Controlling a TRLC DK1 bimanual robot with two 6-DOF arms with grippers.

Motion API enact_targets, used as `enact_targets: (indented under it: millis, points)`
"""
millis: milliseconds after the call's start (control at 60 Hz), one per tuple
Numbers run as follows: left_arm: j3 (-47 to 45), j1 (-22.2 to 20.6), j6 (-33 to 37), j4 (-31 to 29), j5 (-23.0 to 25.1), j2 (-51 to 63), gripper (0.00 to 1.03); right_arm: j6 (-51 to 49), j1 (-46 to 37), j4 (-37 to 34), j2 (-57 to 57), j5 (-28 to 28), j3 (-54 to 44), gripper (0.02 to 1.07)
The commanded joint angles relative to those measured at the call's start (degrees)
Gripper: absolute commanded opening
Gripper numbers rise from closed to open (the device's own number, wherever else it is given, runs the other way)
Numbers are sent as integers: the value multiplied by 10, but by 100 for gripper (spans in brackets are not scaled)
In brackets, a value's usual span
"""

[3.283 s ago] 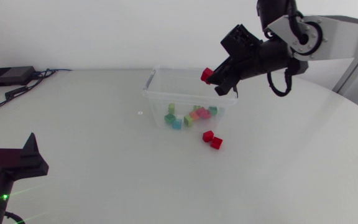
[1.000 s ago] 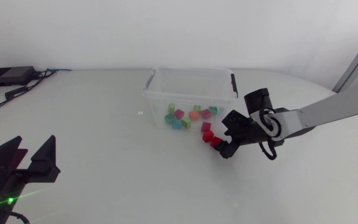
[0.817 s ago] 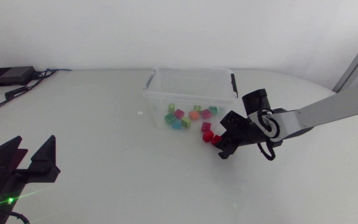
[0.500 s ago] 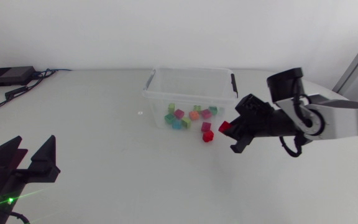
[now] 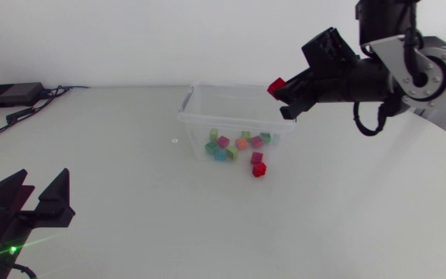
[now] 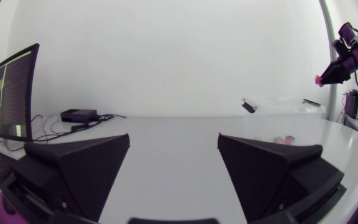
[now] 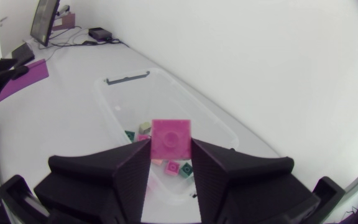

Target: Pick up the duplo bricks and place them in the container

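A small red duplo brick hangs pinched between the fingers of the right gripper, above the far right rim of the clear plastic container, which holds several coloured bricks. Another red brick lies on the white table just outside the container's near wall. The left gripper rests spread wide and empty, well apart. Released this close to the rim, the held brick could clip the edge and bounce out.

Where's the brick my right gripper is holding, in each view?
Head view: brick at the right gripper's tip, above the container's far right corner.
Left wrist view: tiny, far off, at that gripper's tip above the container.
Right wrist view: between its own fingers, over the container.
Shared landmark: the clear container.
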Motion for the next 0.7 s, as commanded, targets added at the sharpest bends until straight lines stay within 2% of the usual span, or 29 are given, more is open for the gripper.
enact_targets:
  millis: [0,250,317,433,567,683]
  points:
    - [-6,4,-7,-6,2,-4,99,25,11,23,51,18,21,30]
    - [-6,4,-7,-6,2,-5,99,45,20,96,171,64,69,31]
    - [-6,4,-7,-6,2,-5,99,48,22,101,194,71,81,46]
    - [-6,4,-7,-6,2,-4,99,58,26,106,213,96,92,90]
    - [-6,4,-7,-6,2,-4,99,72,26,125,188,115,75,92]
    - [-6,4,-7,-6,2,-5,99,95,26,136,122,119,39,92]
